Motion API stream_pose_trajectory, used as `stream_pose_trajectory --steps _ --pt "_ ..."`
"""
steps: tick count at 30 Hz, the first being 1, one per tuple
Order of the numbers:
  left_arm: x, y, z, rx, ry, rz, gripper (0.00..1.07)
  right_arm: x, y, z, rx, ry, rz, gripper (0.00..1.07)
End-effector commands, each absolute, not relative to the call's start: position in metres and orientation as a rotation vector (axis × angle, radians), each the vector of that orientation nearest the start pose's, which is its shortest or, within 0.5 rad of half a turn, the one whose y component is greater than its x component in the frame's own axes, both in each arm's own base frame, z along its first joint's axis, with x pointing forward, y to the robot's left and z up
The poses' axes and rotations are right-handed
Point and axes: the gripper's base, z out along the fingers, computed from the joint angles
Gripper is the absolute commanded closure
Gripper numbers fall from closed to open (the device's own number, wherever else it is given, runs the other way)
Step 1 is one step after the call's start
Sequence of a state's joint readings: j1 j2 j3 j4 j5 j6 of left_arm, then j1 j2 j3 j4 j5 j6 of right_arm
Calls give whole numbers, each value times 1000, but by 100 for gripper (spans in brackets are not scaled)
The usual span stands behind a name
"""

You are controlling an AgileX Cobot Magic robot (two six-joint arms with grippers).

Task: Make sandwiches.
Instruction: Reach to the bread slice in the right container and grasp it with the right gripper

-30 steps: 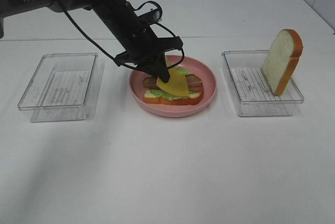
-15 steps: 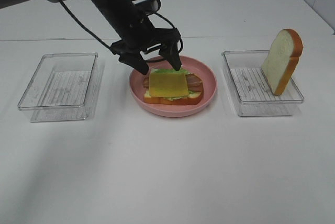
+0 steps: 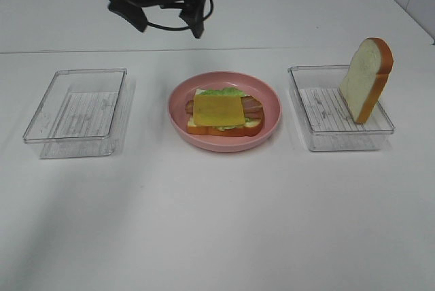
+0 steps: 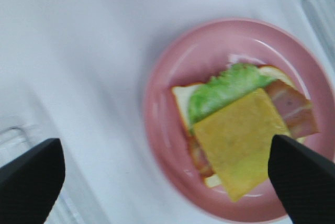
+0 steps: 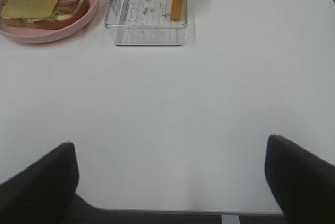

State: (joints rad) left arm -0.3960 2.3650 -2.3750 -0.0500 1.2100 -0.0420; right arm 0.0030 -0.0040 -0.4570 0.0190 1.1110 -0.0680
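The sandwich (image 3: 219,111) lies on the pink plate (image 3: 178,115) at mid-table: a bread slice, green lettuce, bacon strips and a yellow cheese square (image 3: 219,109) on top. My left gripper (image 3: 168,24) hangs open and empty high above the table behind the plate, well clear of the food. In the left wrist view the gripper (image 4: 165,153) is spread wide over the cheese (image 4: 241,140), lettuce (image 4: 225,88) and bacon (image 4: 290,111). A second bread slice (image 3: 367,79) stands upright in the right clear tray (image 3: 340,141). My right gripper (image 5: 170,174) is open over bare table, out of the exterior high view.
An empty clear tray (image 3: 75,111) sits left of the plate. The right wrist view shows the plate (image 5: 52,34) and the bread tray (image 5: 141,25) far ahead of the right gripper.
My left gripper let go of the cheese, which now lies flat on the sandwich. It opened, then rose up and back away from the plate.
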Motion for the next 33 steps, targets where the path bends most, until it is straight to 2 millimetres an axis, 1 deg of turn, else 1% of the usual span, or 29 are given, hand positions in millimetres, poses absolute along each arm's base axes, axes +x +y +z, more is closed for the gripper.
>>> stream_pose_trajectory --steps 1,2,3,4,5,6,7,8,9,11,13,14,15,16,17,18,19,20,21,22,23,24,25,26,27,28,30,32,33 --pt "470 -166 274 408 2733 -64 8 -6 2 261 -81 2099 -19 13" --pt "469 -135 284 351 2745 -39 8 -6 2 261 -81 2099 -19 13" --pt "469 -135 284 351 2745 -39 8 -6 2 261 -81 2099 -19 13" --pt "465 -98 296 283 2754 -17 8 -6 2 261 -81 2099 -19 13" --pt "463 -81 300 249 2759 -13 8 -6 2 261 -81 2099 -19 13" --pt "463 -81 300 249 2759 -13 8 -6 2 261 -81 2099 -19 13" --pt "454 -53 309 177 2770 2 8 -6 2 261 -81 2099 -19 13" --pt "454 -53 309 177 2770 2 8 -6 2 261 -81 2099 -19 13" --pt "443 -31 315 116 2786 15 8 -6 2 261 -81 2099 -19 13" --pt "435 -24 317 98 2800 20 8 -6 2 261 -81 2099 -19 13" --pt "404 -5 322 65 2813 35 8 -6 2 261 -81 2099 -19 13" --pt "404 -5 322 65 2813 35 8 -6 2 261 -81 2099 -19 13" --pt "379 3 326 41 2779 39 8 -6 2 261 -81 2099 -19 13" --pt "363 4 327 37 2757 40 8 -6 2 261 -81 2099 -19 13" --pt "363 4 327 37 2757 40 8 -6 2 261 -81 2099 -19 13" --pt "326 5 331 35 2708 41 8 -6 2 261 -81 2099 -19 13" --pt "305 5 333 38 2688 41 8 -6 2 261 -81 2099 -19 13" --pt "305 5 333 38 2688 41 8 -6 2 261 -81 2099 -19 13" --pt "267 4 334 39 2652 37 8 -6 2 261 -81 2099 -19 13" --pt "267 4 334 39 2652 37 8 -6 2 261 -81 2099 -19 13" --pt "228 4 335 38 2608 37 8 -6 2 261 -81 2099 -19 13" --pt "205 3 335 37 2582 38 8 -6 2 261 -81 2099 -19 13" --pt "205 3 335 37 2582 38 8 -6 2 261 -81 2099 -19 13" --pt "164 3 337 35 2510 39 8 -6 2 261 -81 2099 -19 13" --pt "147 3 333 35 2491 40 8 -6 2 261 -81 2099 -19 13" --pt "147 3 333 35 2491 40 8 -6 2 261 -81 2099 -19 13" --pt "79 2 330 31 2324 43 8 -6 2 261 -81 2099 -20 13" --pt "67 2 328 29 2293 43 8 -6 2 261 -81 2099 -20 13" --pt "67 2 328 29 2293 43 8 -6 2 261 -81 2099 -20 13"
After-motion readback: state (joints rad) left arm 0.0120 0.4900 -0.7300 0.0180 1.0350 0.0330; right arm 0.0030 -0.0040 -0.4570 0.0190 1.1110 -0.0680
